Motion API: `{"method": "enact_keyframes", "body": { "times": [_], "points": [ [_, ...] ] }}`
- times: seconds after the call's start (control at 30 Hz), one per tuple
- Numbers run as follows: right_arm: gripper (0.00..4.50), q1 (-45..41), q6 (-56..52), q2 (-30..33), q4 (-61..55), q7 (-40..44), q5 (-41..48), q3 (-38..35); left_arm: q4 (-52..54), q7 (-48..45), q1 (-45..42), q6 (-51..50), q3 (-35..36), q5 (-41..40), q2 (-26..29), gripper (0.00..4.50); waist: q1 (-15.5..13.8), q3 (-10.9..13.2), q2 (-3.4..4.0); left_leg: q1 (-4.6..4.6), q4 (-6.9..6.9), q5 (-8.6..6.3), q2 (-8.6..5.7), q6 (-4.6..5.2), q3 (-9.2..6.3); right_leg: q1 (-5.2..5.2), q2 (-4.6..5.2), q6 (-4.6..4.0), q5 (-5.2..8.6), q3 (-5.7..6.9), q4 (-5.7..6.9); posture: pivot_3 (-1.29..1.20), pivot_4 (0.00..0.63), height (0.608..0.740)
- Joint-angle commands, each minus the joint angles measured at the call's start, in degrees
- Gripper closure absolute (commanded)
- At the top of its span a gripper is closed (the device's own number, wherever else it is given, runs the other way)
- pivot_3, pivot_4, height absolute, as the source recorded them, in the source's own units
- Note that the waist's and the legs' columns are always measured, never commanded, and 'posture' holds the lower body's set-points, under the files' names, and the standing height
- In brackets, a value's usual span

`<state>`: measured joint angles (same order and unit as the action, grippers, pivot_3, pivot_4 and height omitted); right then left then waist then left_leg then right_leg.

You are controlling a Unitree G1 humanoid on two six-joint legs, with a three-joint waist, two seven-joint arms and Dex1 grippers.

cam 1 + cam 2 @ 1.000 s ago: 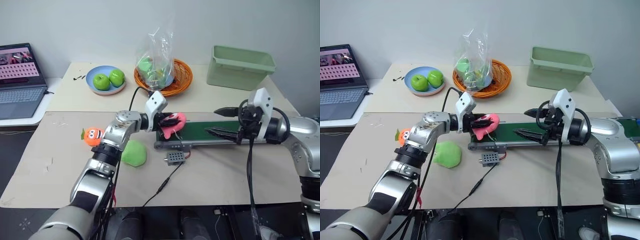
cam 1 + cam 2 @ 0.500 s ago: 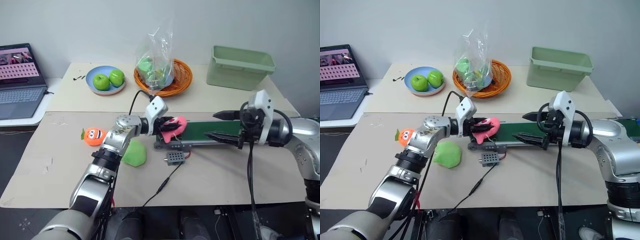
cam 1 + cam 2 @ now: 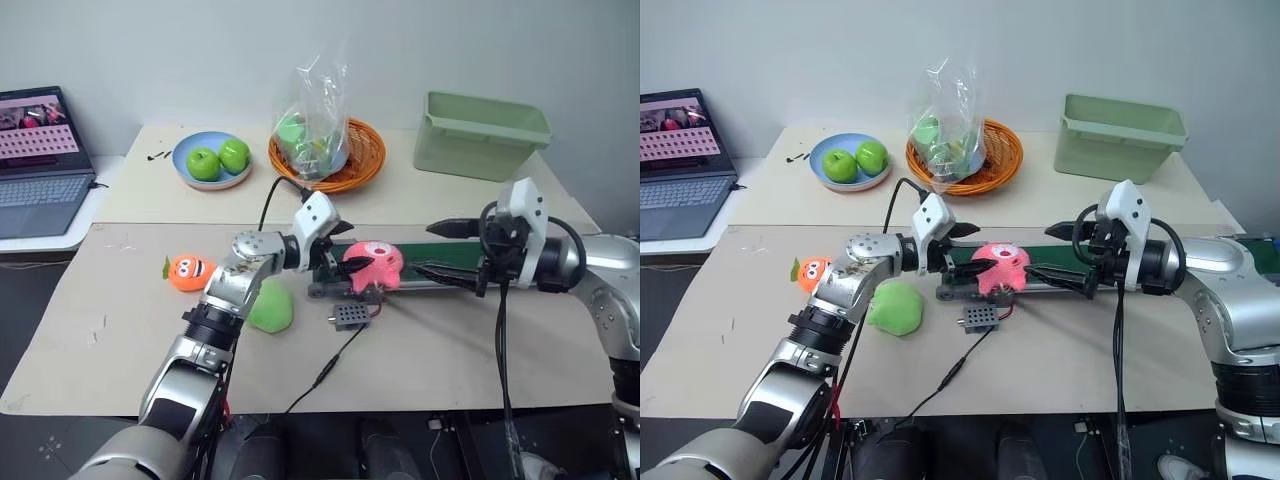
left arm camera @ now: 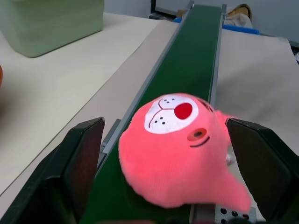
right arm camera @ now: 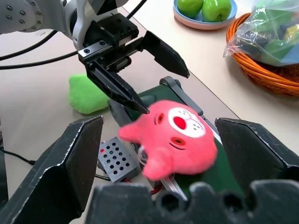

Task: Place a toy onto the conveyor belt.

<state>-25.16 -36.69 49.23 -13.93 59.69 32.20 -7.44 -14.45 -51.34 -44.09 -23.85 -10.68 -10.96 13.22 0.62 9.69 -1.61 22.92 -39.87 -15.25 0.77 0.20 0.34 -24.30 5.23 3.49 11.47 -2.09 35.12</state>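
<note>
From the head views, a beige, matte tabletop (image 3: 90, 330) stands against a plain pale wall, with an open laptop (image 3: 40, 160) on a lower white surface at the robot's far left. Along the back stand a blue plate of two glossy green apples (image 3: 218, 158), a woven orange basket (image 3: 352, 160) holding a crinkled clear plastic bag, and a pale green plastic bin (image 3: 482, 133). The conveyor belt (image 3: 1055, 262), a narrow dark green strip in a grey metal frame, lies across the middle, with a small perforated grey box (image 3: 350, 316) and a thin black cable in front of it. The toy (image 3: 374, 265), a soft pink plush, sits on the belt's near end, partly overhanging the frame's front edge. The left end effector (image 3: 338, 255) has its black fingers spread wide just beside the toy, gripping nothing. The right end effector (image 3: 440, 250) hangs over the belt further along, fingers parted and empty. A lime-green plush lump (image 3: 270, 306) and an orange plush with a face (image 3: 188, 271) lie near the left arm. In the left wrist view, the toy (image 4: 180, 149) rests between the spread fingers (image 4: 81, 158), showing a white muzzle and a red nose. In the right wrist view, the toy (image 5: 175, 140) lies right at the left end effector's pointed fingertips (image 5: 135, 100).
</note>
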Motion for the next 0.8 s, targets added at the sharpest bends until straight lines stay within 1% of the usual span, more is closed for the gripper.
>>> {"method": "enact_keyframes", "body": {
  "times": [0.03, 0.1, 0.17, 0.23, 0.3, 0.37, 0.43, 0.57, 0.67, 0.8],
  "points": [
    [0.0, -1.7, 1.2, 1.1, -0.7, 0.3, 0.1, -1.1, 6.9, 0.8, -3.5, -4.8, 3.2, -4.2, 0.2, 0.03, 0.0, 0.0, 0.0, 0.01, 0.0, 0.0, 0.0, 0.0, 0.0, -0.01, 0.0, 0.0, 0.0, 0.0, 0.0, 0.0, 0.15, 0.74],
    [0.0, -1.7, 1.0, 1.5, -0.8, 0.7, 0.4, -1.4, 9.3, 1.0, -4.0, -7.5, 4.6, -6.0, 0.8, 0.03, 0.0, 0.0, 0.0, 0.0, 0.0, 0.0, 0.01, 0.0, -0.02, 0.0, 0.0, 0.0, 0.0, 0.0, -0.01, 0.0, 0.15, 0.74],
    [0.0, -1.7, 0.9, 2.3, -1.0, 1.4, 0.5, -1.9, 12.7, -0.4, -3.7, -9.5, 5.6, -7.9, 2.9, 0.03, 0.1, 0.0, 0.0, 0.0, 0.0, 0.0, 0.0, 0.0, -0.02, 0.0, 0.0, 0.0, 0.0, 0.0, 0.0, 0.0, 0.15, 0.74],
    [0.0, -1.6, 1.1, 3.6, -0.8, 2.1, 0.3, -2.3, 16.7, -3.4, -2.3, -11.0, 5.7, -9.5, 6.9, 0.03, 0.2, 0.0, 0.01, 0.0, 0.01, 0.0, 0.01, 0.0, -0.01, -0.01, 0.0, 0.0, 0.0, -0.02, 0.01, 0.0, 0.15, 0.74],
    [0.0, -1.7, 1.2, 4.7, -0.7, 2.9, 0.5, -2.6, 20.6, -6.6, -0.2, -15.2, 6.9, -13.3, 11.2, 0.03, 0.5, 0.0, 0.02, -0.03, 0.02, 0.0, 0.02, 0.0, 0.0, -0.02, -0.03, 0.0, 0.0, -0.06, 0.0, 0.0, 0.15, 0.74],
    [0.0, -2.1, 1.6, 5.4, -0.5, 3.6, 0.5, -2.5, 23.9, -7.6, 2.3, -16.1, 8.3, -15.1, 14.7, 0.03, 0.5, 0.0, 0.03, -0.11, 0.05, 0.0, 0.04, 0.0, 0.01, -0.01, -0.05, 0.0, 0.0, -0.12, 0.05, 0.0, 0.15, 0.74],
    [0.0, -2.8, 1.8, 5.8, -0.1, 4.1, 0.5, -2.2, 27.1, -8.2, 5.7, -15.7, 9.0, -15.4, 17.9, 0.03, 0.3, 0.0, 0.03, -0.12, 0.03, 0.0, 0.04, 0.0, 0.01, 0.01, -0.04, 0.0, 0.0, -0.1, 0.05, 0.0, 0.15, 0.74],
    [0.0, -5.6, 2.4, 5.0, 1.8, 4.6, 0.2, -1.2, 29.1, -6.4, 13.0, -10.4, 8.9, -10.6, 23.1, 0.03, 0.2, 0.0, 0.03, -0.12, 0.02, 0.0, 0.04, 0.0, 0.04, 0.01, -0.03, 0.0, 0.01, -0.12, 0.05, 0.0, 0.15, 0.74],
    [0.0, -7.6, 2.5, 4.1, 3.4, 5.0, 0.1, 0.1, 28.9, -4.7, 16.6, -7.6, 9.9, -8.4, 25.2, 0.03, 0.2, 0.0, 0.03, -0.12, 0.02, 0.0, 0.04, 0.0, 0.05, 0.0, -0.03, 0.0, 0.01, -0.1, 0.03, 0.0, 0.15, 0.74],
    [0.0, -10.8, 3.3, 2.3, 5.8, 7.0, 0.5, 1.9, 31.6, -0.3, 19.2, -10.1, 15.5, -11.4, 25.1, 0.03, 0.1, 0.0, 0.03, -0.09, 0.02, 0.0, 0.04, 0.0, 0.05, 0.0, -0.01, 0.0, 0.01, -0.09, 0.01, 0.0, 0.15, 0.74]
  ]
}}
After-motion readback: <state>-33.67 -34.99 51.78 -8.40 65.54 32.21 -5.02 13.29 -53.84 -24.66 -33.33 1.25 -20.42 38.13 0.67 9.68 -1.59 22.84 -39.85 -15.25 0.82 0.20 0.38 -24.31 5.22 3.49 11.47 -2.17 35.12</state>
